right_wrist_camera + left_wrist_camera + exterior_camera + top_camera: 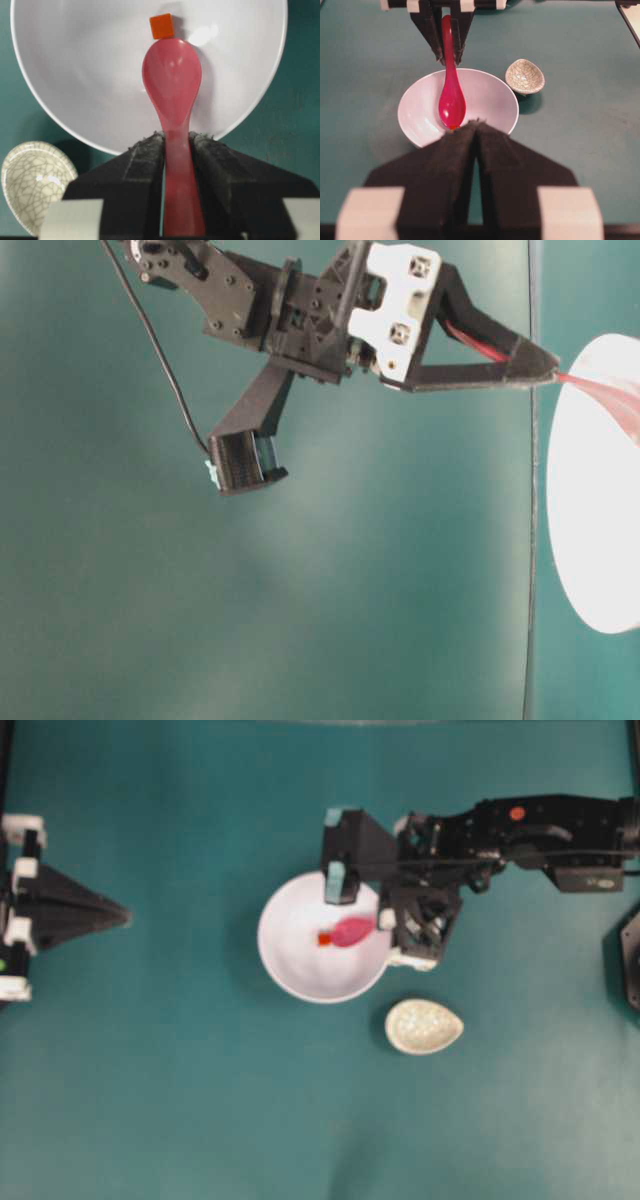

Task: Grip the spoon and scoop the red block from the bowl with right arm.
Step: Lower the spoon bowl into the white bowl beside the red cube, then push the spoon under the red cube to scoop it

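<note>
The white bowl (290, 965) stands mid-table. My right gripper (384, 923) is shut on the handle of the pink-red spoon (352, 931) at the bowl's right rim. The scoop reaches down into the bowl. The tiny red block (325, 937) lies on the bowl's floor, just at the scoop's tip and outside it. The right wrist view shows the gripper (176, 136) shut on the handle, the spoon (171, 80), the block (161, 26) and the bowl (75, 75). My left gripper (124, 915) is shut and empty, far left of the bowl; it also shows in its own view (476, 124).
A speckled beige egg-shaped dish (424, 1026) sits on the teal table just right of and below the bowl, close to my right arm. It also shows in the left wrist view (525, 76) and the right wrist view (30, 180).
</note>
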### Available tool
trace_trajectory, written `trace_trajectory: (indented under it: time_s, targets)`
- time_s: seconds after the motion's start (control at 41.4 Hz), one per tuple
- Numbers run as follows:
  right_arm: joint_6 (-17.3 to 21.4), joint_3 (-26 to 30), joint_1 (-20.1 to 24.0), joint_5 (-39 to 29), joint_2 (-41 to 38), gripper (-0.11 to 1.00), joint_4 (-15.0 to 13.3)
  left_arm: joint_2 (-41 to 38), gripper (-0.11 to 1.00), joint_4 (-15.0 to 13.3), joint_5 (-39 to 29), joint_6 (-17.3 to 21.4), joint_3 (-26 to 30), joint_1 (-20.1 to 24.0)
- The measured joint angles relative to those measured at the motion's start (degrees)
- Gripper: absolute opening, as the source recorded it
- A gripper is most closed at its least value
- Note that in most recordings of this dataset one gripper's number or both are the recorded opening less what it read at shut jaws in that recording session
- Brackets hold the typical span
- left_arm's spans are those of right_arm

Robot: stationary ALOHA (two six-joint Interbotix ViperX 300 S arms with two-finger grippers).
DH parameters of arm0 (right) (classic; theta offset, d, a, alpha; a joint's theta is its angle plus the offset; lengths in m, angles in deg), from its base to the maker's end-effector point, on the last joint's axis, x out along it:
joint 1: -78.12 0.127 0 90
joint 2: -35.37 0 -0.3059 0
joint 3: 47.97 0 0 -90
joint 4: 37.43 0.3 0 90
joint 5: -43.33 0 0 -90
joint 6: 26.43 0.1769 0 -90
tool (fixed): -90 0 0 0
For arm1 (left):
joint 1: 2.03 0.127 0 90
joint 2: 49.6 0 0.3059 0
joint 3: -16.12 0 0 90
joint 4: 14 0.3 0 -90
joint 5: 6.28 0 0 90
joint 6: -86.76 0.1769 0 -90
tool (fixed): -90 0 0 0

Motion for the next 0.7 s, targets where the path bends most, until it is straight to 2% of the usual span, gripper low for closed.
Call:
trace_trajectory:
  time_s: [0.29,0.7]
  targets:
    - [-0.09,2.11,0.0,0.35,-1.76,0.25,0.0,0.09,0.0,0.0,0.0,-0.09,0.0,0.26]
    - [0.0,2.64,2.2,1.14,-2.81,0.25,-0.09,0.0,0.0,0.0,0.0,0.0,0.0,0.35]
